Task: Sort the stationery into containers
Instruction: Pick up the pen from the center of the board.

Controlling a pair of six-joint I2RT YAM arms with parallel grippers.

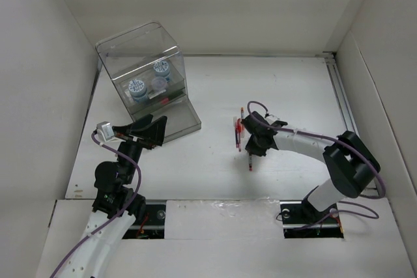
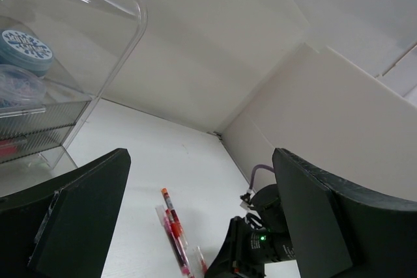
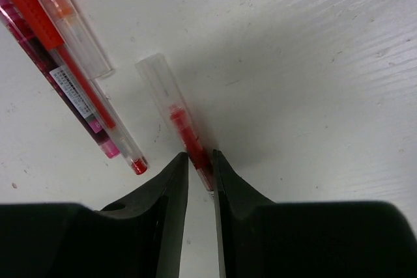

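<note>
My right gripper (image 1: 251,148) is low over the table, its fingers closed on a thin red pen (image 3: 181,125) with a clear cap; the pen lies on the table, and its end shows below the gripper (image 1: 249,163). Beside it lie other red pens (image 3: 68,73), also seen from above (image 1: 237,129) and in the left wrist view (image 2: 173,234). My left gripper (image 1: 151,132) is open and empty by the front of the clear organiser box (image 1: 171,118). The box holds blue-and-white rolls (image 1: 138,88). The dark marker is beside the red pens.
White walls enclose the table on the left, back and right. The organiser box (image 2: 71,43) stands at the back left, with something red in a front drawer (image 1: 167,99). A metal rail (image 1: 342,96) runs along the right edge.
</note>
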